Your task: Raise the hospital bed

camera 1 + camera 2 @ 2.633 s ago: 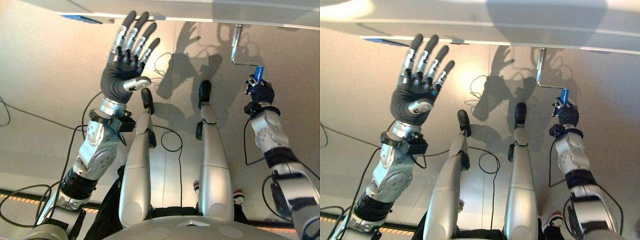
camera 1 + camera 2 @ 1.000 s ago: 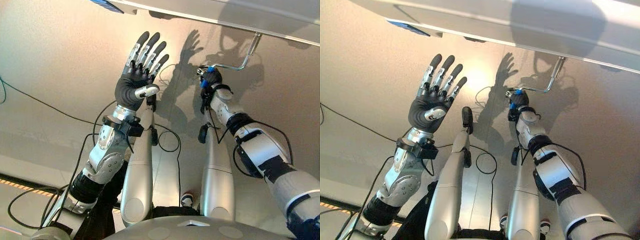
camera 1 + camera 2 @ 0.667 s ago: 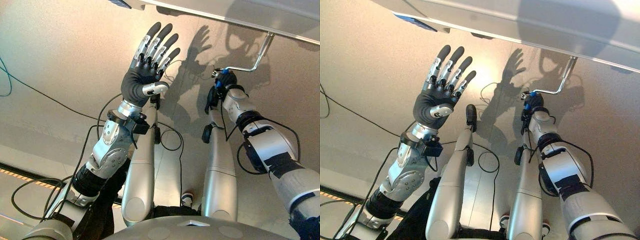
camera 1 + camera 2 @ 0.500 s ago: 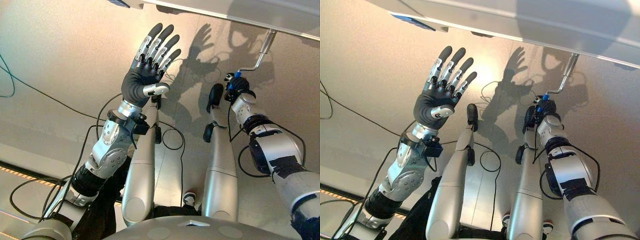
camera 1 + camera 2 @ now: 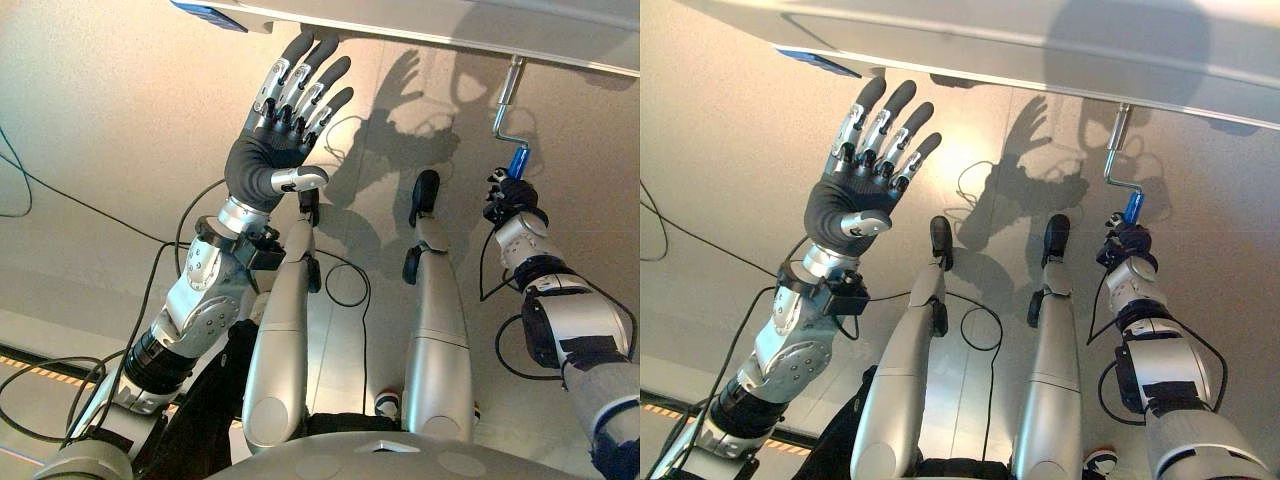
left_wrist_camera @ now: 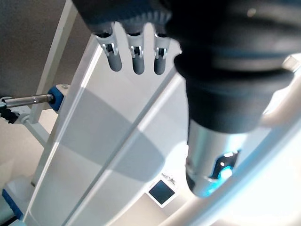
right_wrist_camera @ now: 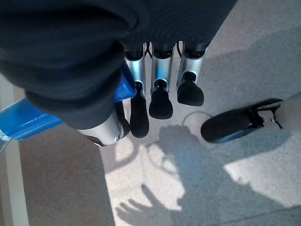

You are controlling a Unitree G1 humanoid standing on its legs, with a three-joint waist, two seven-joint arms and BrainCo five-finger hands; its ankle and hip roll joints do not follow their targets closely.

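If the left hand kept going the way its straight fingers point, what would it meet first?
Most likely the white bed frame panel: the open left hand points its fingertips at the panel's lower edge, seemingly just short of it, though depth is hard to judge.

Bare shiny metal crank rod [image 5: 507, 100], glossy blue plastic crank grip [image 5: 518, 160], smooth white matt bed frame panel [image 5: 1040, 45], matt speckled beige floor [image 5: 100, 120], silver metal fingers [image 5: 300, 80] with dark rubbery tips
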